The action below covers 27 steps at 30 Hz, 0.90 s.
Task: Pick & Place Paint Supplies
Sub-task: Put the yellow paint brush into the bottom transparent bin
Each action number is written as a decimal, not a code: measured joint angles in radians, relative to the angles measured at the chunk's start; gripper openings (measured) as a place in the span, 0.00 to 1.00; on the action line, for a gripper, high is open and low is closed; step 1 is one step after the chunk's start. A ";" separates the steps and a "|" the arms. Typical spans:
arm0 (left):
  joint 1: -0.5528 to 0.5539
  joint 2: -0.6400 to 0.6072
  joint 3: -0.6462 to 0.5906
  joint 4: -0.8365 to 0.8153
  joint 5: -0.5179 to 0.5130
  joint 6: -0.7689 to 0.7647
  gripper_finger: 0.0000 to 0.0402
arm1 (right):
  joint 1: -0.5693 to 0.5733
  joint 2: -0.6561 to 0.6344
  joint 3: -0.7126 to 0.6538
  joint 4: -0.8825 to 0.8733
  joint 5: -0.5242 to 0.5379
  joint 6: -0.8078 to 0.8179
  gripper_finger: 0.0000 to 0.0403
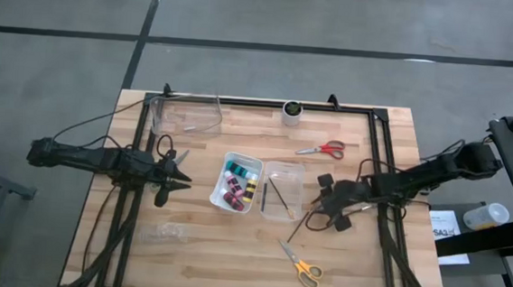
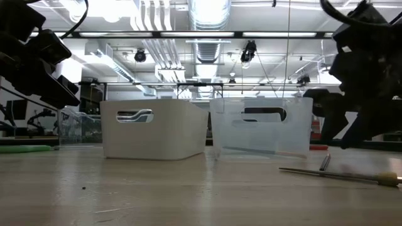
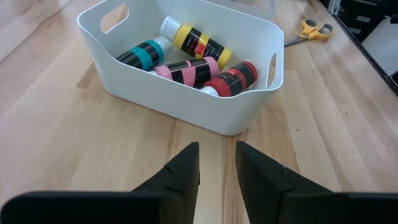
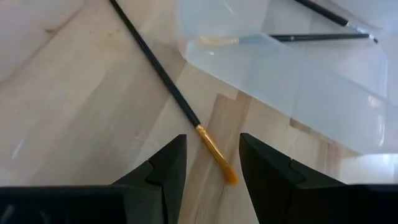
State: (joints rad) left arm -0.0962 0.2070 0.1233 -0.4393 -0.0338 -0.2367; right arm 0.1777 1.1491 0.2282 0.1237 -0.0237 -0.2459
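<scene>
Four small paint bottles (image 3: 189, 59), teal, yellow, pink and red with black bands, are laid on their sides in a white bin. Two thin dark brushes (image 1: 277, 197) are laid in a clear bin; a third, orange-tipped brush (image 4: 171, 87) is laid on the table beside it. Red-handled scissors (image 1: 322, 150) and yellow-handled scissors (image 1: 299, 266) are laid flat on the wood.

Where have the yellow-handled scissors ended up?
In the high view, the yellow-handled scissors lie flat on the table's near right part, below the clear bin, apart from both pincers.

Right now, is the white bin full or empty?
Partly full. The white bin holds four paint bottles lying on their sides: teal, yellow, pink and red.
</scene>
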 joint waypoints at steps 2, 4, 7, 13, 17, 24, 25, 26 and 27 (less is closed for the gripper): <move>0.000 0.000 0.000 0.000 0.000 0.000 0.27 | -0.019 0.014 0.005 0.002 -0.013 0.002 0.36; 0.000 0.000 0.000 0.000 0.000 0.000 0.27 | -0.039 0.024 0.011 0.009 -0.041 0.002 0.36; 0.000 0.000 0.000 0.000 0.000 0.000 0.27 | -0.069 0.047 0.013 0.023 -0.089 0.002 0.36; 0.000 0.000 0.000 0.000 0.000 0.000 0.27 | -0.089 0.106 0.017 0.048 -0.117 -0.004 0.36; 0.000 0.000 0.000 0.000 0.000 0.000 0.27 | -0.090 0.143 0.027 0.054 -0.120 -0.024 0.36; 0.000 0.000 0.000 0.000 0.000 0.000 0.27 | -0.093 0.189 0.041 0.059 -0.138 0.000 0.36; 0.000 0.000 0.000 0.000 0.000 0.000 0.27 | -0.094 0.192 0.042 0.058 -0.142 0.003 0.36; 0.000 0.000 0.000 0.000 0.000 0.000 0.27 | -0.094 0.193 0.043 0.058 -0.142 0.004 0.36; 0.000 0.000 0.000 0.000 0.000 0.000 0.27 | -0.094 0.193 0.043 0.057 -0.142 0.003 0.36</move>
State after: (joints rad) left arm -0.0961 0.2070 0.1234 -0.4393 -0.0338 -0.2367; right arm 0.0837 1.3424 0.2707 0.1811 -0.1658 -0.2424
